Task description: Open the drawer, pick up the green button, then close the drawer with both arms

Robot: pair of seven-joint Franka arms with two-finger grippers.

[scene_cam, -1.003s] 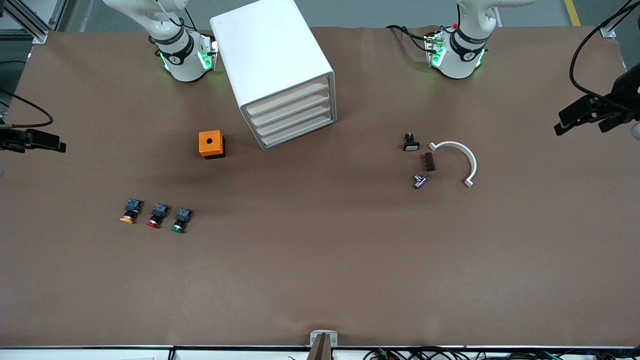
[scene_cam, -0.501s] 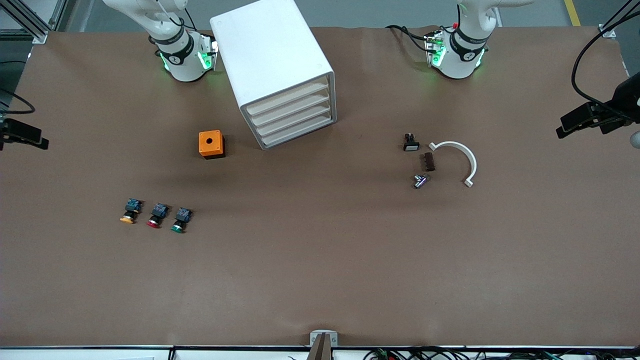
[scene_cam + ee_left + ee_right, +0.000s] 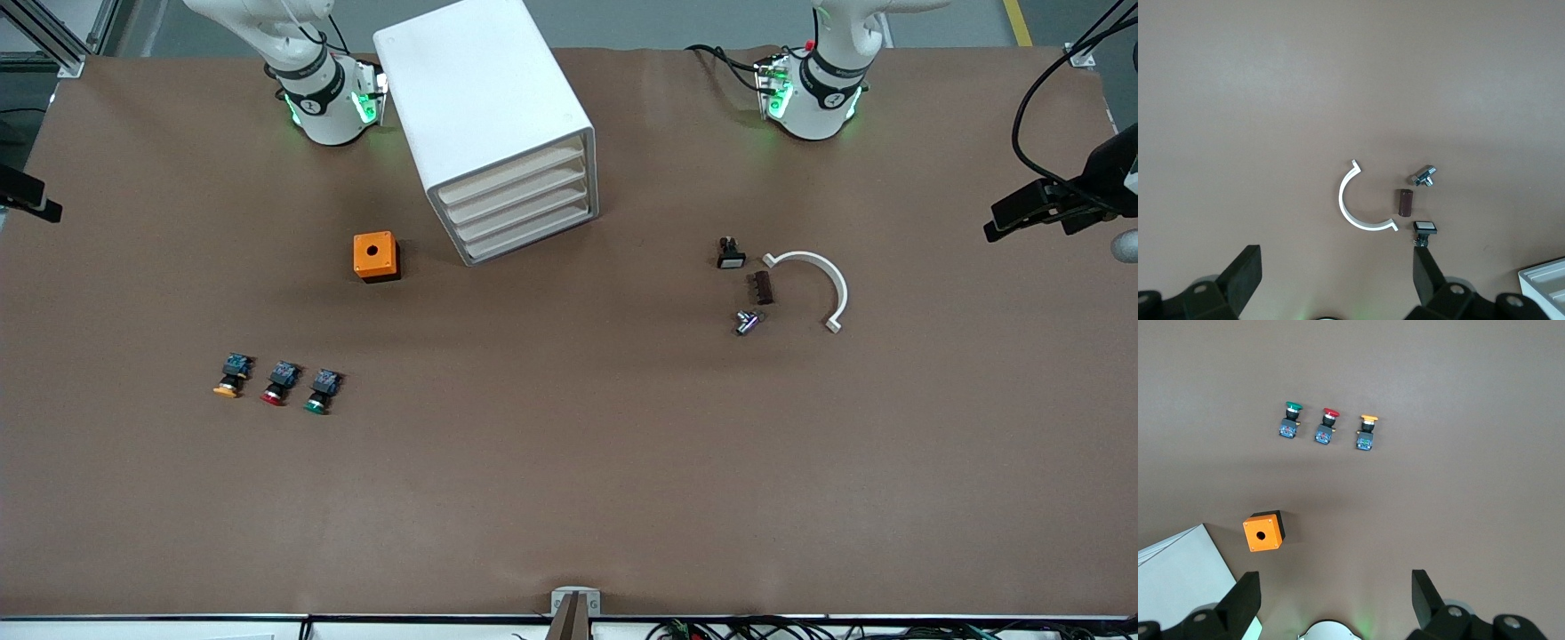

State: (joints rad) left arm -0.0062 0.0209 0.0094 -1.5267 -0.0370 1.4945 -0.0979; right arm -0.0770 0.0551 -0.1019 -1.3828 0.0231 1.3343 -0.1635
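Note:
The white cabinet (image 3: 493,124) stands between the two arm bases, and its four tray drawers (image 3: 520,209) are all shut. The green-capped button (image 3: 317,400) lies on the table beside a red-capped one (image 3: 276,391) and an orange-capped one (image 3: 228,384); it also shows in the right wrist view (image 3: 1290,420). My left gripper (image 3: 1022,213) is high over the left arm's end of the table, open and empty (image 3: 1336,273). My right gripper (image 3: 31,206) is high at the right arm's end of the table, open and empty (image 3: 1335,599).
A small orange box with a round hole (image 3: 375,256) sits near the cabinet's front. A white half ring (image 3: 813,280), a black switch (image 3: 731,255), a brown part (image 3: 762,287) and a metal fitting (image 3: 747,322) lie toward the left arm's end.
My right gripper has risen higher. My left gripper has shifted only slightly. Nothing on the table has moved.

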